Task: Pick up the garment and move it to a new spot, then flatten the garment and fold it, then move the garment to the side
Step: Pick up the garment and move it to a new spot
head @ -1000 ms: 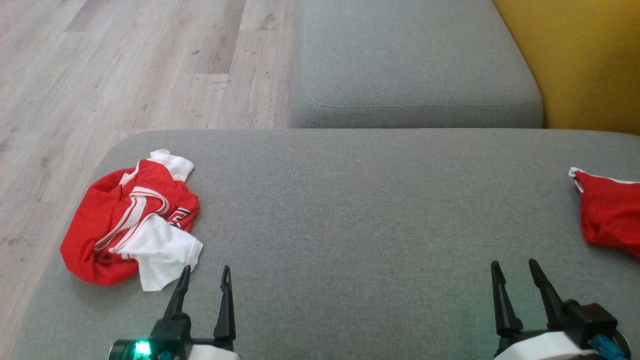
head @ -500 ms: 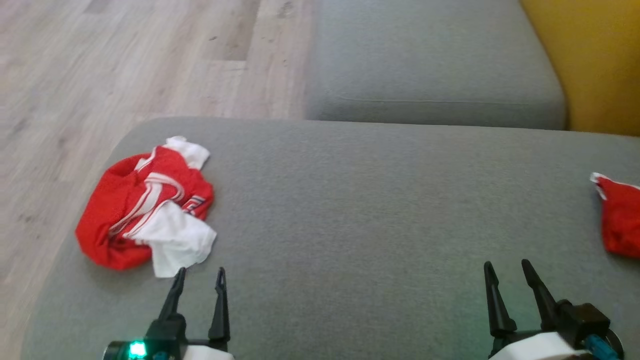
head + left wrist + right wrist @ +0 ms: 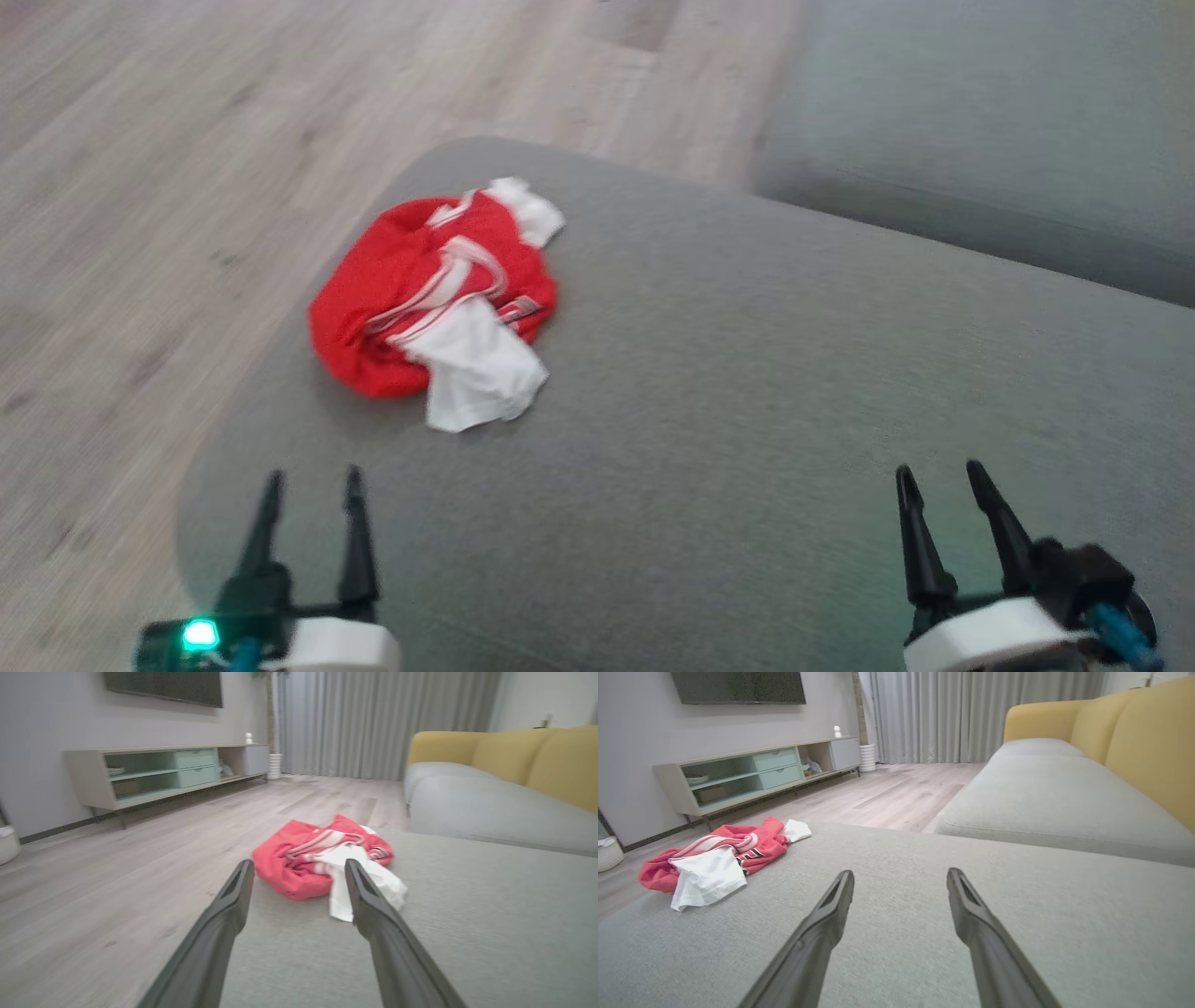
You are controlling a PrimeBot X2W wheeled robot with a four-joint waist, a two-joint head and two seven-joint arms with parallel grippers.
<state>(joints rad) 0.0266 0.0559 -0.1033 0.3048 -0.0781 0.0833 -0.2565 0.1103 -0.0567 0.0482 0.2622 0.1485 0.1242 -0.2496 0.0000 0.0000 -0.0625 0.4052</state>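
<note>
Left gripper (image 3: 313,474), jaws spread wide and empty, is over the near left corner of the grey cushion (image 3: 747,439). The right gripper (image 3: 939,469), equally wide and empty, is at the near edge toward the right. The red-and-white garment (image 3: 439,299) lies crumpled in a heap near the far left corner, close to the left edge and well apart from both grippers. In the left wrist view it sits straight ahead between the two fingers.

The step in hand is probably the approach for the first pick-up. A sound grasp would come down on the raised red ridge with its white stripes, not on the loose white flap at the near side of the heap, which may lift alone. The pinch should gather several layers. The heap should come clear of the surface before it is carried toward the bare middle, so that nothing drags over the left edge.

Pale wood-plank floor (image 3: 140,187) lies beyond the left edge. A grey sofa seat (image 3: 1041,798) with a yellow backrest (image 3: 1148,742) lies past the far edge. A low console (image 3: 752,772), a wall-mounted television (image 3: 738,686) and grey curtains (image 3: 971,714) close the room.
</note>
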